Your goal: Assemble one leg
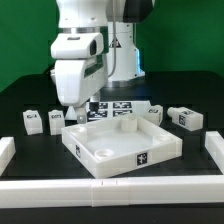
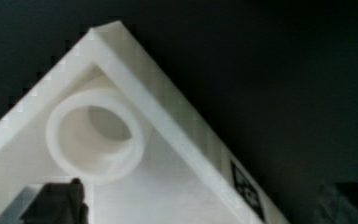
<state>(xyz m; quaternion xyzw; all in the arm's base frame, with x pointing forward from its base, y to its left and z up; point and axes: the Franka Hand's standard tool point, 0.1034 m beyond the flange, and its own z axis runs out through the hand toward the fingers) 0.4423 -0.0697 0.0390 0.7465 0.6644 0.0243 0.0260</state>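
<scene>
Several small white legs with tag marks lie on the black table: two at the exterior view's left (image 1: 33,121) (image 1: 55,119) and two at its right (image 1: 187,119). The large white square tray-like part (image 1: 110,158) lies in the middle. My gripper (image 1: 72,110) hangs just above its far left corner. In the wrist view that corner, with its round socket (image 2: 96,135), takes up the left and middle of the picture. My gripper (image 2: 197,210) is open and holds nothing. One dark finger (image 2: 51,205) shows over the tray part, and the other is off its edge. No leg shows in the wrist view.
The marker board (image 1: 115,107) lies behind the tray part. One of the small white legs (image 1: 152,110) sits to its right. White rails border the table at the left (image 1: 6,150), the right (image 1: 215,148) and the front (image 1: 110,188).
</scene>
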